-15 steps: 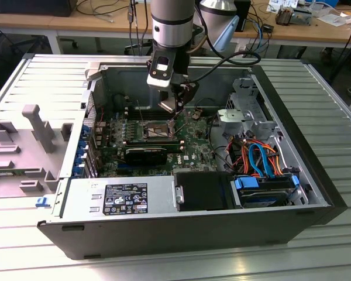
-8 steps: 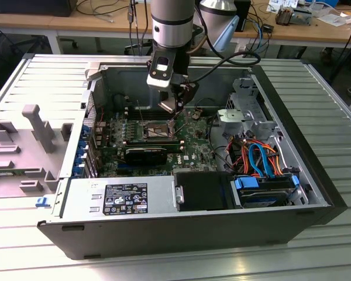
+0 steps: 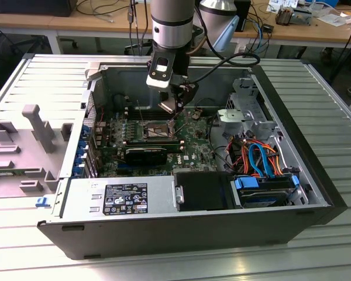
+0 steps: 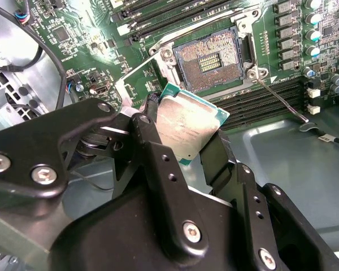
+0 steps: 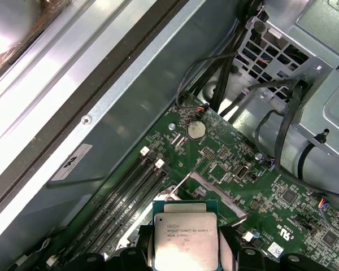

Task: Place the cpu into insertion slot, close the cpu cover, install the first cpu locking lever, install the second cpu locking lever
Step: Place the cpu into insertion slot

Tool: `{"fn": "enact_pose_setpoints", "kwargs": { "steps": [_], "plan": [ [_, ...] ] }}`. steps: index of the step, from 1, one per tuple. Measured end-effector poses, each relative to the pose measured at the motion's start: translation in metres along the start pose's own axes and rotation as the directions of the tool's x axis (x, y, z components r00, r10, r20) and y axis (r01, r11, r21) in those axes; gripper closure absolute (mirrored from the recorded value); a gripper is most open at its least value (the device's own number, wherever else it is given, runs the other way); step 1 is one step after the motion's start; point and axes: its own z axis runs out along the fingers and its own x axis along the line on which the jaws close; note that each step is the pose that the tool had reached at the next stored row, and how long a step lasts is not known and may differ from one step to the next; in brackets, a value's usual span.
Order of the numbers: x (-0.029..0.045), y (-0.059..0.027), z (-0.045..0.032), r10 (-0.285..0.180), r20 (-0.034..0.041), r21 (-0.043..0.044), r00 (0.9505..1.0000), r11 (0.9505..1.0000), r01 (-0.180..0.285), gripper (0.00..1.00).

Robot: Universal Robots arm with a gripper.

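- On the slatted metal worktop [image 3: 322, 252], an open computer case [image 3: 164, 237] lies on its side, its inside facing up.
- Arm [image 3: 171, 26] comes straight down into the case from above, near the far wall in the exterior view.
- Green motherboard [image 3: 196, 146] covers the case floor. Grey power supply [image 3: 120, 196] sits along the near edge. Drive bay with blue and orange cables [image 3: 262, 161] is at the exterior view's right.
- Gripper [image 3: 174, 112] hangs just above the board, over the socket area. In both wrist views its black fingers [image 4: 150, 121] are clamped against two opposite edges of the chip, gripper [image 5: 185, 251] grasping it firmly.
- Insertion slot [image 4: 210, 59] lies uncovered, gold contact field exposed inside the silver-grey rim. It sits between banks of long black memory slots [image 4: 260, 96].
- Cpu cover [image 5: 217, 193] stands swung up on its hinge, off the slot, square cutout visible.
- Cpu [image 4: 189, 121] is held in the air, metal top toward the cameras, green edge showing. It sits just beside the slot and near one corner, apart from it and not seated. The first wrist view shows the same chip [image 5: 185, 237] between the fingers, with the raised cover beyond it.
- Thin wire locking lever [image 4: 280, 98] angles out from the slot's corner across the memory slots, unlatched.
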Motion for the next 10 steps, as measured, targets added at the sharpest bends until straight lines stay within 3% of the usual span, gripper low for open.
{"fn": "enact_pose_setpoints", "kwargs": {
  "steps": [10],
  "plan": [
    [-0.0001, -0.0003, 0.0037, 0.027, 0.0024, -0.0005, 0.9996, 0.9996, -0.027, 0.45]
  ]
}}
